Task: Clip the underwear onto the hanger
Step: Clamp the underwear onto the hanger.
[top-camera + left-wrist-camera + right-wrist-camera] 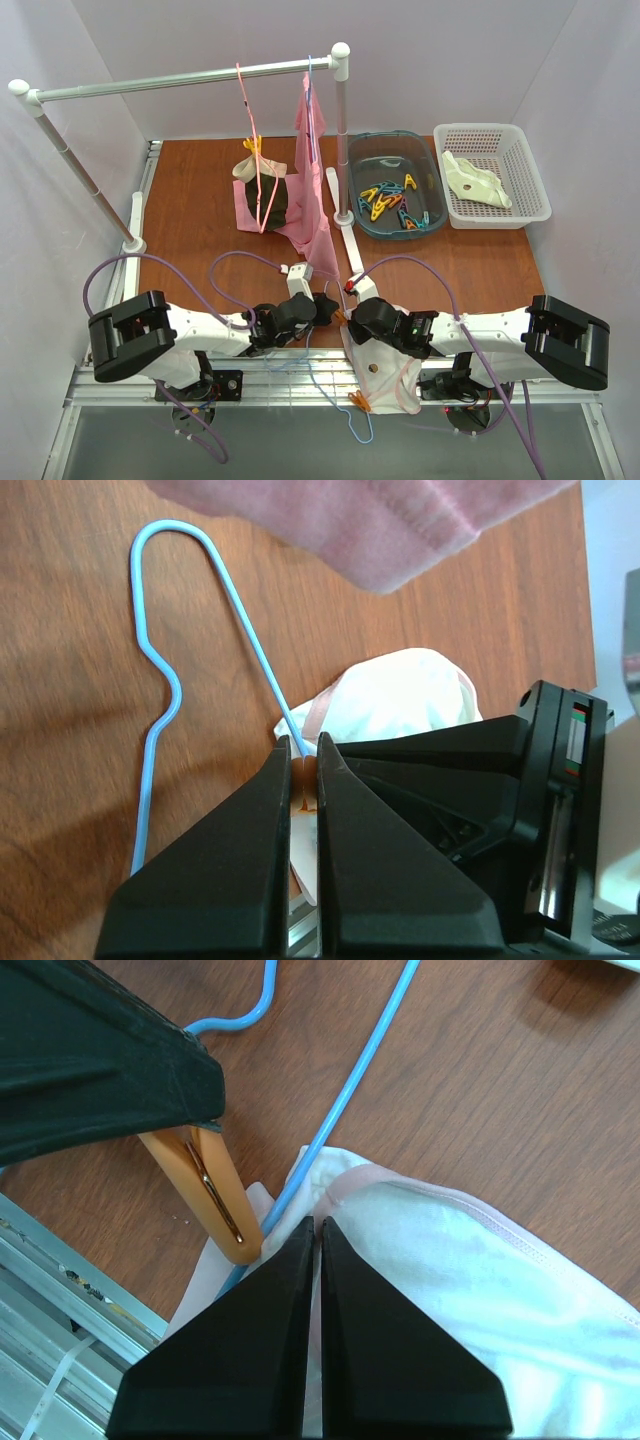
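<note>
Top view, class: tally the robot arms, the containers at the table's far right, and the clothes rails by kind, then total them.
Robot arms: 2 (left arm, right arm)
Containers: 2 (blue tub, white basket)
Rails: 1 (clothes rail)
Total: 5

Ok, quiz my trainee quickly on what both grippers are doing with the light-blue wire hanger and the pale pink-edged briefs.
1. True or false: the left gripper grips an orange plastic clothespin.
2. The right gripper is: A wide open; B shut on the pale pink-edged thin fabric underwear, beside the thin light-blue wire hanger; C out of view.
3. Fill in: the translucent blue-grey plastic tub holds spare coloured ____.

Key: 1 true; 2 B; 3 clips.
</note>
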`<action>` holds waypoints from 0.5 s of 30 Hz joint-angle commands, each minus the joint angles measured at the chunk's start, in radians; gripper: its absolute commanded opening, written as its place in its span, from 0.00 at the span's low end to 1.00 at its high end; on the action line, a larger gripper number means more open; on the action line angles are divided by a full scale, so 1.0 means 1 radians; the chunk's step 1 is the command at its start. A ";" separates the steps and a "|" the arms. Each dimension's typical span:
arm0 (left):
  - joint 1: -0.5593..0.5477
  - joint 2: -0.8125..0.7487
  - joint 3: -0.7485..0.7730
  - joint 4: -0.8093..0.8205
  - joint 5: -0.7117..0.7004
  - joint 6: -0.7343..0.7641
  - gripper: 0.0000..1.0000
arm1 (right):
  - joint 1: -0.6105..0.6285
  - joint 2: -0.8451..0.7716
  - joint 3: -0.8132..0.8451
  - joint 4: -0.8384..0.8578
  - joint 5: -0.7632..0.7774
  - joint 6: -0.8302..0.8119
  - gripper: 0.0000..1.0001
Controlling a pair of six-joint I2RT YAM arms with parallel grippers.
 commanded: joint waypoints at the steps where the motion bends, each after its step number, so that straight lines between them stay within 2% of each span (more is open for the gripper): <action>1: -0.007 0.016 0.030 -0.049 -0.027 -0.007 0.00 | 0.006 -0.012 0.030 0.011 -0.002 0.005 0.01; 8: -0.021 0.060 0.068 -0.026 -0.027 0.022 0.00 | 0.004 0.004 0.034 0.012 -0.004 0.001 0.01; 15: -0.047 0.093 0.130 -0.150 -0.070 0.028 0.00 | 0.006 -0.005 0.034 0.012 -0.004 -0.004 0.01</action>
